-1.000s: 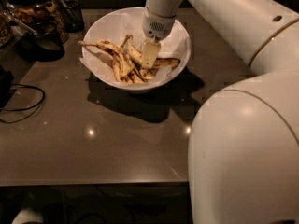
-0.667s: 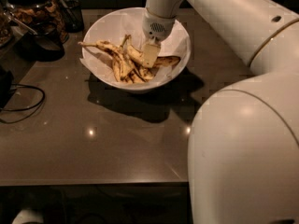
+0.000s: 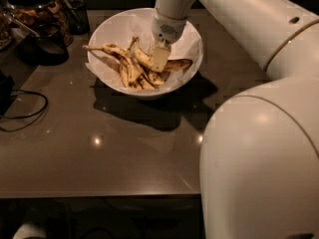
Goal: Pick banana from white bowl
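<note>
Banana (image 3: 144, 58) peel, white bowl (image 3: 107, 31), upper centre: browned, probably soft and light; grasp mid-body; gripper (image 3: 159, 59) just beside it, closure indeterminable.

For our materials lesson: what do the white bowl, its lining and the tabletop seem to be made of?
White bowl: possibly ceramic or plastic; smooth matte white wall, look leaves it open. Lining: seemingly paper; crinkled, with visible creases. Tabletop: polished stone or laminate; glossy dark brown, reflecting light spots. The gripper is down inside the bowl, among the banana peels.
</note>
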Tool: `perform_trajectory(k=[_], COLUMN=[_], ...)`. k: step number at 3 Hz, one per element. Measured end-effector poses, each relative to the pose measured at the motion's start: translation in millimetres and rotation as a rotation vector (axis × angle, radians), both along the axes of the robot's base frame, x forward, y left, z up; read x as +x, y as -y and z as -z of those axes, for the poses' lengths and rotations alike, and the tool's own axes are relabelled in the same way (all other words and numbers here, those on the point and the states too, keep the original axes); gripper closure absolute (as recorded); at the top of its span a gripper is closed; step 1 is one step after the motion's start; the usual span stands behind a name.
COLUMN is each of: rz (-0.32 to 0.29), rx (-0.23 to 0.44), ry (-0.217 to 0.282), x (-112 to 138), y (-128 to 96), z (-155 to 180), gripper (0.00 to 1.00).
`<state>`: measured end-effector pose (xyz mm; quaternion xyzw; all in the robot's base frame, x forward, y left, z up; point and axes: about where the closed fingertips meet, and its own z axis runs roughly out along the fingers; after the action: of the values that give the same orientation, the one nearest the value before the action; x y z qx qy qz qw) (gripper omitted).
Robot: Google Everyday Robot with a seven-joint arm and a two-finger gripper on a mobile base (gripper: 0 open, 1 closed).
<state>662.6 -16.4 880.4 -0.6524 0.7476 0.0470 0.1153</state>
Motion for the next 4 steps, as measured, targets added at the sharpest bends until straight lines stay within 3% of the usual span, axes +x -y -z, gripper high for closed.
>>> perform_trajectory(k=[3,4], rz=[-0.023,-0.028], rx=[0.06,0.051], ry=[0.12,0.125], x=[-25,-26], y=[4,2], z=[-47,-49], gripper=[1.0,1.0])
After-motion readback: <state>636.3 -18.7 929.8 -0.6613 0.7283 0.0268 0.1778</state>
